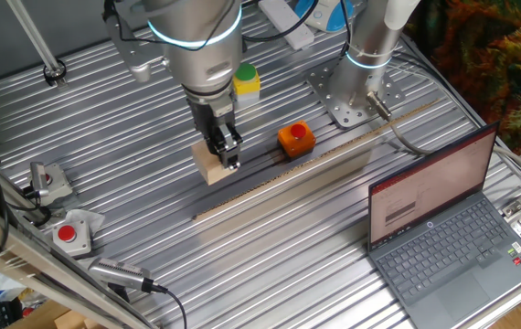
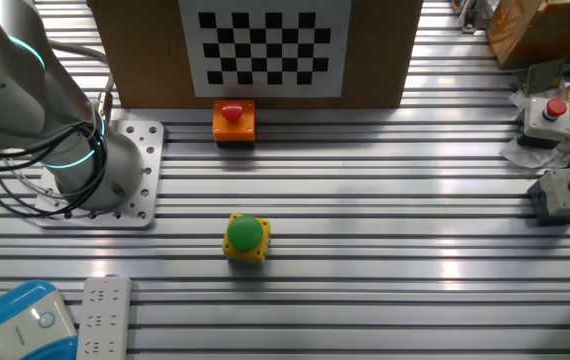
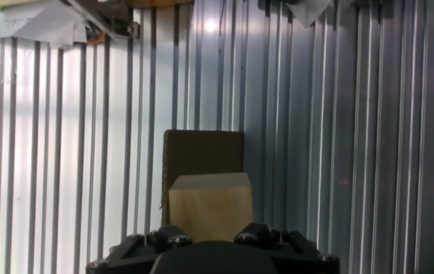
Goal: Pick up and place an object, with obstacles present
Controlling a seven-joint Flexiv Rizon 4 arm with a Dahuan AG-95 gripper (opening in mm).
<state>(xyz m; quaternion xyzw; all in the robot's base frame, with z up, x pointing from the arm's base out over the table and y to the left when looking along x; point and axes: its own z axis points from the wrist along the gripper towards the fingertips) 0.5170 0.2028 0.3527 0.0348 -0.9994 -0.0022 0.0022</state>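
The object is a pale tan wooden block (image 1: 207,167) held in my gripper well above the ribbed metal table (image 1: 151,247), left of centre. My gripper (image 1: 228,155) reaches straight down over the block's right end, its dark fingers (image 1: 231,146) tight against the block's sides. In the hand view the block (image 3: 209,199) fills the space just ahead of the gripper's black body, pale face towards the camera and a brown cardboard panel beyond it. The fingertips themselves are hidden there. The other fixed view shows neither the block nor the gripper.
The edge of a standing cardboard panel runs diagonally just right of the block. An orange box with a red button (image 1: 295,138) sits beside it, and a yellow box with a green button (image 1: 247,80) stands behind. An open laptop (image 1: 443,219) is at the front right, more button boxes (image 1: 70,233) at the left.
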